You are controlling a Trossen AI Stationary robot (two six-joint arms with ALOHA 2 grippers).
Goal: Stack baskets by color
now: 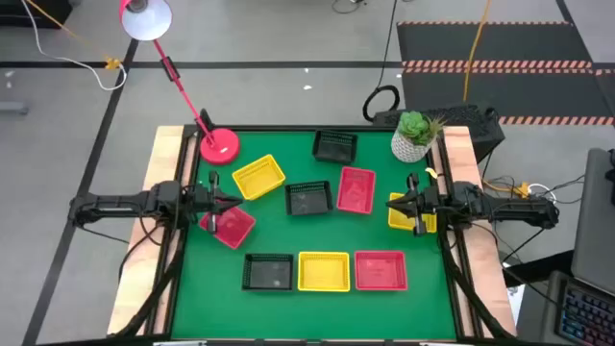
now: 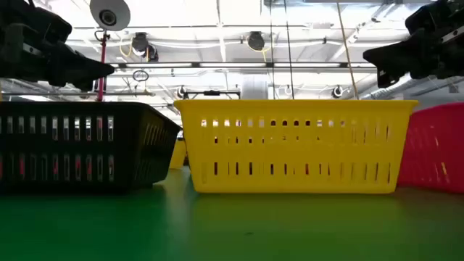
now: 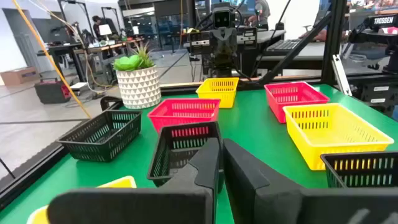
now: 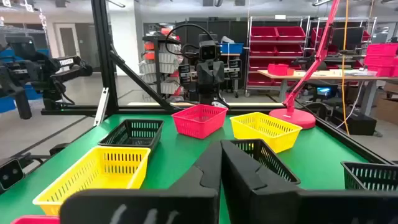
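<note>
From my seat the left gripper hangs at the left edge of the green table mat, fingers pressed together with only a sliver between them and nothing in them; just under its tip, touching nothing I can confirm, lies a tilted red-pink slotted plastic basket, and a tilted yellow basket of the same make sits just beyond it; the right gripper mirrors it at the right edge, clenched on nothing, poised over another yellow basket that its arm partly covers. I count nine baskets: three black, namely one at the far middle, one at the centre and one in the near row; three yellow, the third being the middle of the near row; three red-pink, one right of centre and one ending the near row; none is stacked yet. The near row stands side by side, close together; whether they touch I cannot tell. A round pink lamp base and a white patterned plant pot occupy the far corners. In the low view the near baskets block nearly everything behind them.
</note>
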